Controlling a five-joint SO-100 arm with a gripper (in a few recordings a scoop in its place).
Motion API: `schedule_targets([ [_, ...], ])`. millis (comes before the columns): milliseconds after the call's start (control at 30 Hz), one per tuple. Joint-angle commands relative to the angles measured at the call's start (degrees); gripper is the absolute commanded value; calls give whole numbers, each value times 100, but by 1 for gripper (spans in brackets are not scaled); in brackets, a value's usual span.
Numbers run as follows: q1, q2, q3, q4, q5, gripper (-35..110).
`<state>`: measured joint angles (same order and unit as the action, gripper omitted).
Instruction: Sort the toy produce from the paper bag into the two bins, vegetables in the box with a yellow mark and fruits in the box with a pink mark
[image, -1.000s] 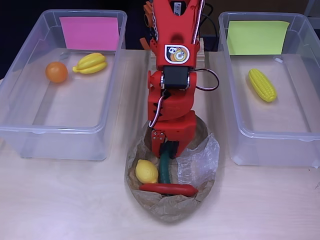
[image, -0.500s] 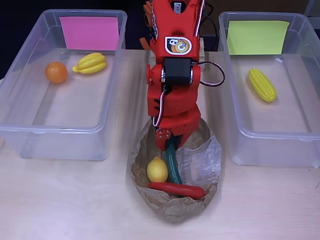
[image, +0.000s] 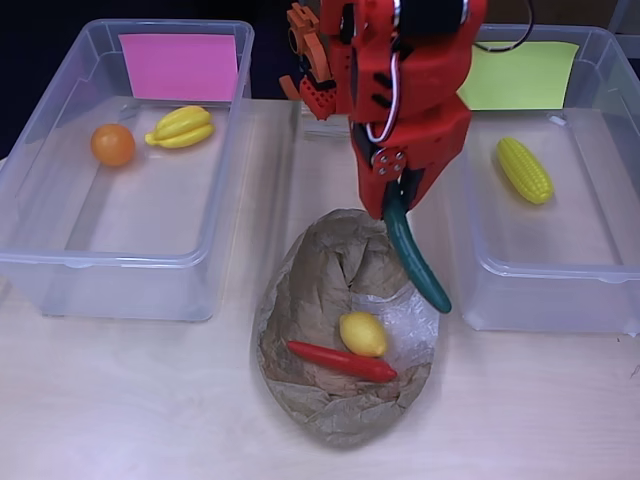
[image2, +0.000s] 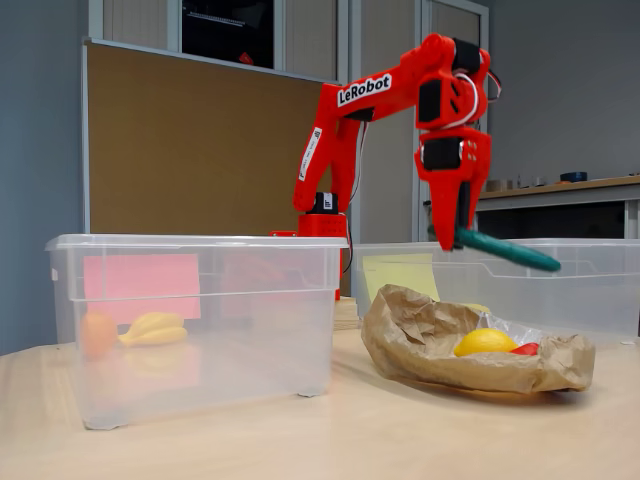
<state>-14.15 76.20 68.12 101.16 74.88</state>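
My red gripper (image: 397, 205) (image2: 452, 234) is shut on one end of a long dark green toy vegetable (image: 418, 257) (image2: 508, 250), holding it in the air above the crumpled paper bag (image: 325, 270) (image2: 420, 330), between the bag and the right bin. In the bag lie a yellow lemon (image: 362, 333) (image2: 484, 342) and a red chili (image: 340, 361) (image2: 524, 349). The bin with the pink mark (image: 180, 66) (image2: 140, 275) holds an orange (image: 112, 144) and a banana bunch (image: 181, 126). The bin with the yellow mark (image: 515, 75) (image2: 400, 272) holds a corn cob (image: 525, 169).
The two clear plastic bins (image: 60, 262) (image: 600, 290) flank the arm's base on a light wooden table (image: 130, 400). A brown board stands behind the table in the fixed view.
The gripper has risen out of the bag with the green vegetable and swung right, toward the yellow-marked bin. The bag shifted, and the lemon and chili rolled inside it.
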Motion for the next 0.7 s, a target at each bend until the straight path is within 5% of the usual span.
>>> schedule_targets([
  [0,-369,984,299,396,598,3],
  [267,-1670,2689,1600,369,2558,3],
  [667,-5265,3349,2637,272,7093,4],
])
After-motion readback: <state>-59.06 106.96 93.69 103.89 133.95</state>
